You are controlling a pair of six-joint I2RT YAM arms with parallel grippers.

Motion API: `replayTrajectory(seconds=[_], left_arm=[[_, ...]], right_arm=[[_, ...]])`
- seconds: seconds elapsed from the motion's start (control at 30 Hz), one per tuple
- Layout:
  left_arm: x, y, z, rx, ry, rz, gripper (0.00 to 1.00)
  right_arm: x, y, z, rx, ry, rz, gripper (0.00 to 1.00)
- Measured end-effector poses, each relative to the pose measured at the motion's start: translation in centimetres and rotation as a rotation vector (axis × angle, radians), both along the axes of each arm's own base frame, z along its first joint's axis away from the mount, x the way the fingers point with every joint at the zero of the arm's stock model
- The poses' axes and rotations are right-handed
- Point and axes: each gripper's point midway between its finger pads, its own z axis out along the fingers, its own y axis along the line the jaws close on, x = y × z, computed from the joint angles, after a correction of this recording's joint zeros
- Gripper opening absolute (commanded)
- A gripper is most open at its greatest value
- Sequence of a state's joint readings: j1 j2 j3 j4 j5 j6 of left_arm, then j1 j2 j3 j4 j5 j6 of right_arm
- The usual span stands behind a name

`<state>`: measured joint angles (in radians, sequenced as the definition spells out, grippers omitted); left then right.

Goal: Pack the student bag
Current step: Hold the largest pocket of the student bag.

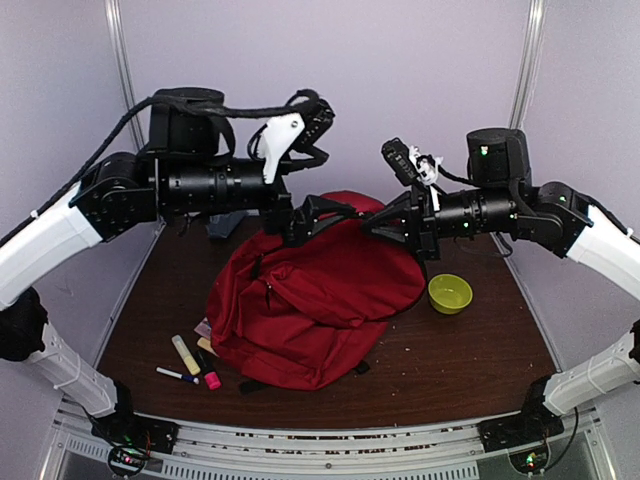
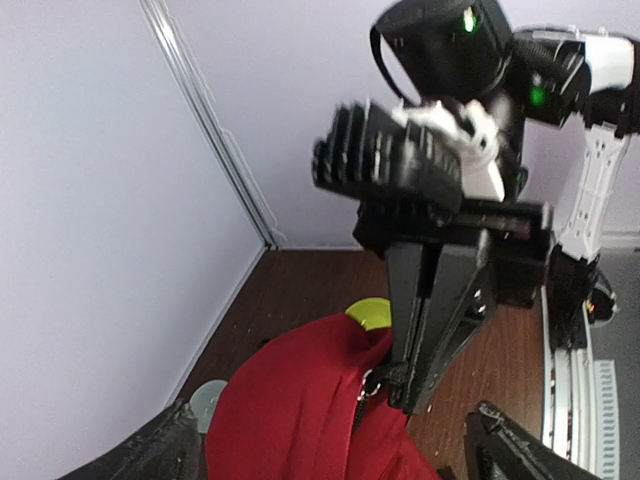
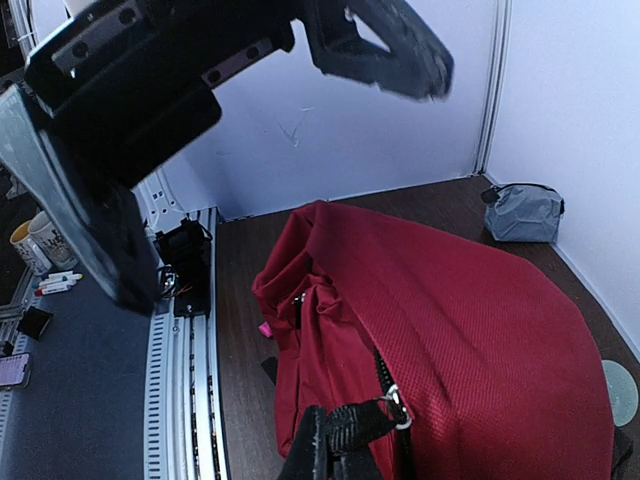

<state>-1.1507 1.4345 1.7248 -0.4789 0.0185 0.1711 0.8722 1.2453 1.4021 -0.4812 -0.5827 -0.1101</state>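
The right jaws pinch a black zipper pull [image 3: 355, 425] at the 1 o'clock edge of the student bag [image 1: 310, 300]. The left jaws stand wide apart, empty, over its 12 o'clock edge.

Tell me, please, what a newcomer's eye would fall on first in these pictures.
The big red student bag slumps mid-table, its top held up by the right hand, shut on its black pull strap. The left hand hangs open opposite, and a yellow-green bowl sits right of the bag.

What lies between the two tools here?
The raised top of the student bag, clear in the top view; the open left tool faces it, the shut right tool pinches its zipper pull.
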Motion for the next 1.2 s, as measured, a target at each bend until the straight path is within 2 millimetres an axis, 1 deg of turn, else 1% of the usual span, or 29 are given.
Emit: replayTrajectory(seconds=[0.07, 0.1, 0.13, 0.2, 0.27, 0.3, 0.37, 0.4, 0.43, 0.47, 0.6, 0.67, 0.73, 0.8, 0.83, 0.9, 1.0, 1.1, 1.13, 1.2], left_arm=[[0.9, -0.6, -1.6, 0.068, 0.006, 0.024, 0.81], [1.2, -0.7, -2.6, 0.103, 0.012, 0.031, 0.79], [1.4, -0.6, -3.5, 0.138, 0.016, 0.036, 0.78], [1.8, -0.1, -4.9, 0.192, 0.019, 0.038, 0.81], [1.6, 0.4, -5.5, 0.217, 0.007, 0.018, 0.82], [1.5, 0.7, -5.8, 0.229, 0.001, 0.008, 0.81], [1.4, 1.4, -6.3, 0.259, -0.022, 0.001, 0.7], [1.5, 1.6, -6.4, 0.269, -0.035, 0.007, 0.63], [1.7, 1.7, -6.4, 0.277, -0.049, 0.012, 0.59], [2.0, 1.9, -6.4, 0.285, -0.066, 0.024, 0.58], [4.5, 3.1, -6.9, 0.331, -0.122, 0.092, 0.59], [5.6, 3.8, -7.0, 0.349, -0.137, 0.116, 0.65], [6.2, 4.2, -7.1, 0.359, -0.149, 0.115, 0.71], [6.1, 4.2, -7.2, 0.364, -0.159, 0.085, 0.71], [5.8, 3.9, -7.5, 0.365, -0.16, 0.062, 0.7], [5.5, 3.5, -8.1, 0.376, -0.163, 0.025, 0.64], [5.7, 2.5, -9.2, 0.395, -0.162, -0.003, 0.51], [6.6, 1.3, -11.2, 0.429, -0.147, -0.011, 0.26], [7.0, 1.0, -11.8, 0.44, -0.143, -0.011, 0.2], [7.7, 0.5, -12.6, 0.453, -0.139, -0.006, 0.13]], right_arm=[[-0.1, 0.0, -0.1, -0.003, 0.002, 0.002, 0.0], [-0.1, 0.0, -0.1, -0.005, 0.003, 0.003, 0.0], [-0.1, 0.0, -0.2, -0.007, 0.004, 0.004, 0.0], [-0.2, 0.0, -0.2, -0.007, 0.004, 0.004, 0.0], [-0.2, 0.0, -0.2, -0.007, 0.004, 0.004, 0.0], [-0.2, 0.0, -0.2, -0.007, 0.004, 0.004, 0.0], [-0.2, 0.0, -0.2, -0.008, 0.003, 0.005, 0.0], [-0.2, 0.0, -0.2, -0.007, 0.002, 0.005, 0.0], [-0.2, 0.0, -0.2, -0.008, 0.003, 0.005, 0.0], [-0.2, 0.0, -0.2, -0.008, 0.003, 0.005, 0.0], [-0.2, 0.0, -0.2, -0.008, 0.003, 0.006, 0.0], [-0.2, 0.0, -0.2, -0.008, 0.003, 0.005, 0.0], [-0.2, 0.0, -0.2, -0.008, 0.003, 0.005, 0.0], [-0.2, 0.0, -0.2, -0.008, 0.003, 0.005, 0.0], [-0.2, 0.0, -0.2, -0.008, 0.003, 0.005, 0.0], [-0.2, 0.0, -0.2, -0.008, 0.003, 0.005, 0.0], [-0.2, 0.0, -0.2, -0.008, 0.003, 0.005, 0.0], [-0.2, 0.0, -0.2, -0.008, 0.003, 0.006, 0.0], [-0.2, 0.0, -0.2, -0.008, 0.003, 0.005, 0.0], [-0.2, 0.0, -0.3, -0.01, 0.004, 0.005, 0.0]])
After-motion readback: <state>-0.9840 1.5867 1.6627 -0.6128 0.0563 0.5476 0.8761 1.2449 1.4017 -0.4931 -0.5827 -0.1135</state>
